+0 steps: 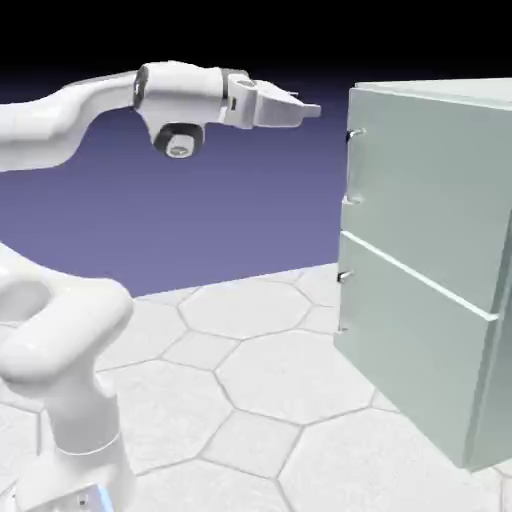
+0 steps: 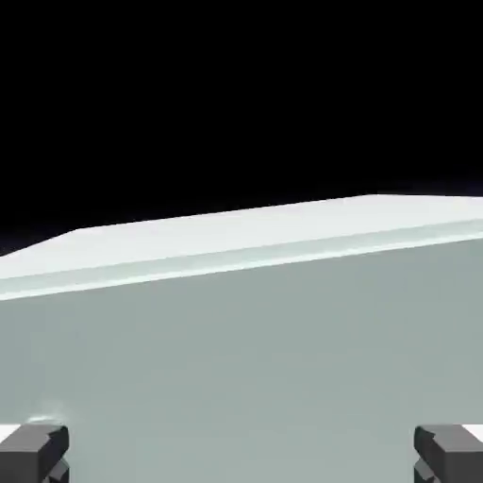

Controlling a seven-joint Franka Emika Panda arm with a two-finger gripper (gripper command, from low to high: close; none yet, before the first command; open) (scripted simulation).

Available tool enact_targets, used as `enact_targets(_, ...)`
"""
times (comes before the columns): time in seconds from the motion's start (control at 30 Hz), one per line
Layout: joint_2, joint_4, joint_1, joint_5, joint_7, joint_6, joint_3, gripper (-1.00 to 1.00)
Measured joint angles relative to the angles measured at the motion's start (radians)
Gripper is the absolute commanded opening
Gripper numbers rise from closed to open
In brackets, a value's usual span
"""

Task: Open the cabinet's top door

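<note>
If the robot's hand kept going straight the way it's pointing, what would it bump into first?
Most likely the cabinet. The open hand points level at its top door, just above the handle. Nothing lies between, though it aims near the upper edge.

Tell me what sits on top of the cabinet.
Nothing shows on the cabinet: the hand view looks across its pale flat top and finds it bare as far as that view reaches. The exterior view shows only a sliver of the top, so the back part stays unseen.

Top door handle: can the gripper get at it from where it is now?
Probably yes. The gripper is open, level, pointing at the cabinet with only free space before the top door; its handle sits slightly lower.
</note>
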Motion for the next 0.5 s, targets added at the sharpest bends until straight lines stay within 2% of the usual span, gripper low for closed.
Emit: enact_targets(0.5, -0.239, 0.160, -0.329, 0.652, -0.280, -0.055, 0.350, 1.00)
